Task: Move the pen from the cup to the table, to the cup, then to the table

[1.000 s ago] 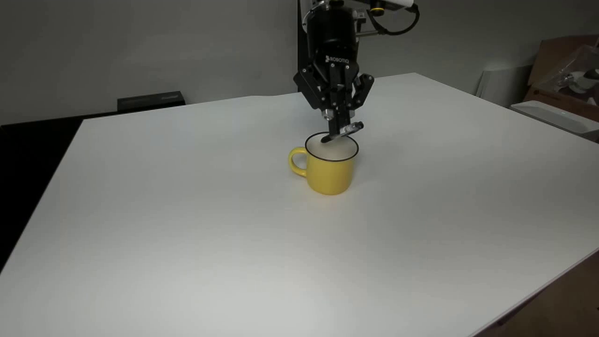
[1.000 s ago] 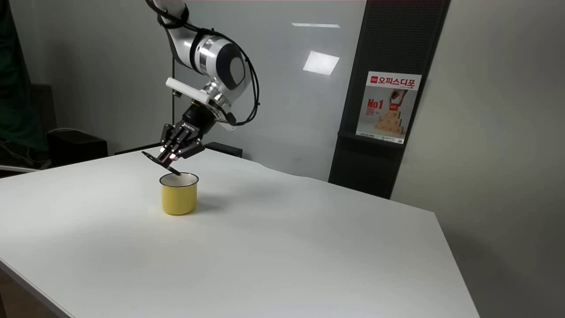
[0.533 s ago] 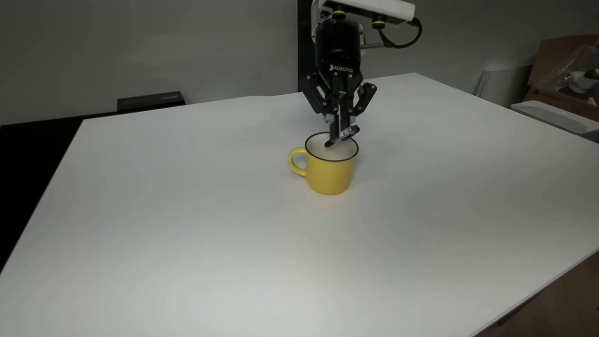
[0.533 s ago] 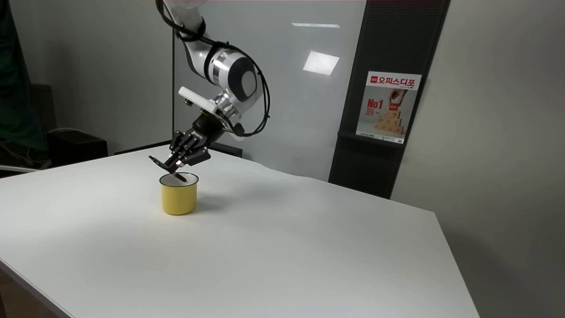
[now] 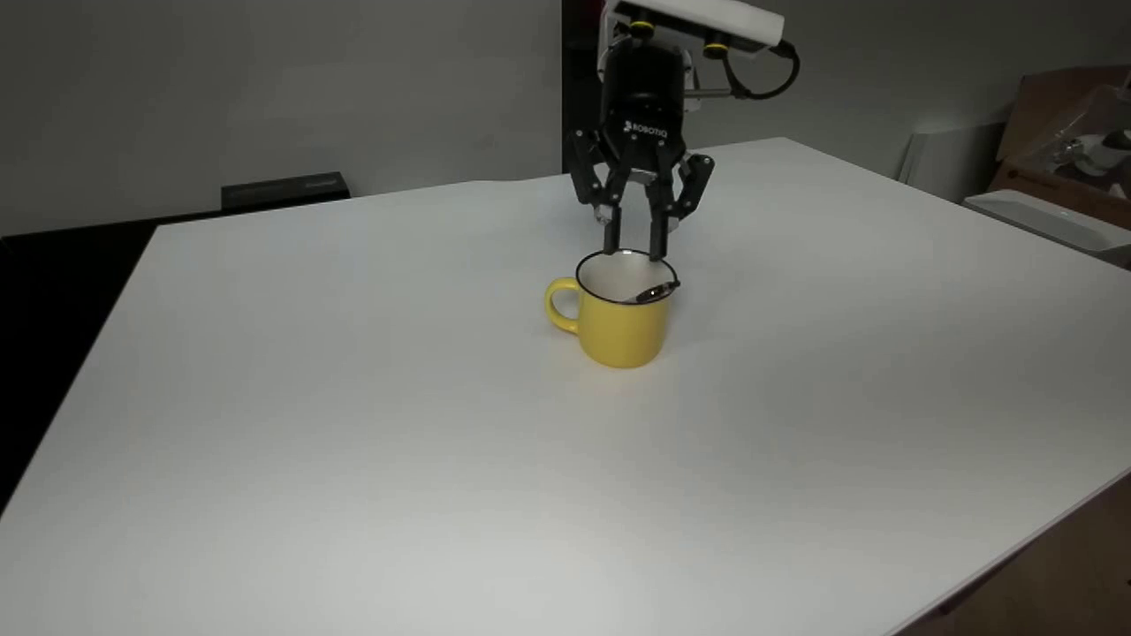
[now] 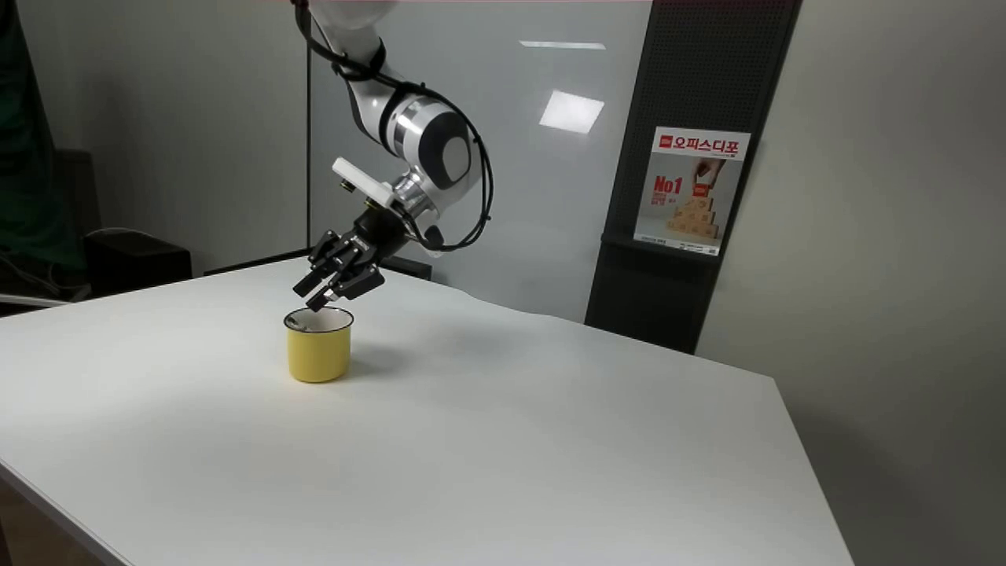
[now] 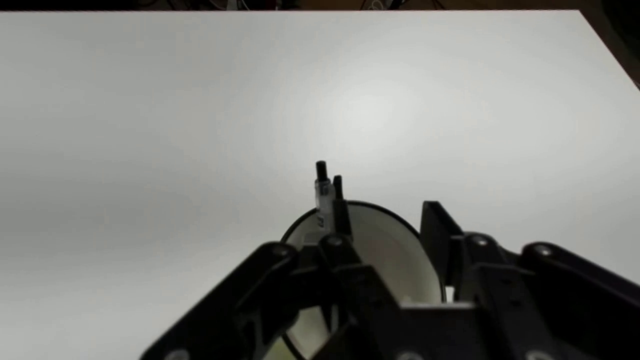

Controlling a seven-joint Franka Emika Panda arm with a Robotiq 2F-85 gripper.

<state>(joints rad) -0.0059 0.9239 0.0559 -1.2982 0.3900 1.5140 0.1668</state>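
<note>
A slim pen (image 5: 656,291) with a black end leans inside a yellow mug (image 5: 623,331), that end jutting just past the dark rim, opposite the handle; the mug's wall hides its lower part. The mug stands upright on a plain white table (image 5: 353,442), well in from every visible edge in both exterior views. In the wrist view the pen points toward the table edge along the top. Low over the mug's mouth hangs a black Robotiq gripper (image 5: 633,253), its two fingers (image 5: 611,231) parted with nothing between them. In an exterior view a gap separates them from the pen; in the wrist view one finger overlaps its outline.

This looks like the pen's final place in the mug, with only the gripper's withdrawal likely yet to come. If the gripper withdraws crookedly, that finger could snag the pen or the rim and tip the mug. A fresh grasp could pinch rim and pen together, because only a short end clears the rim. Bumped, the loosely leaning pen could slide around the rim. Spilled onto the table, its round-looking barrel could roll toward an edge.
</note>
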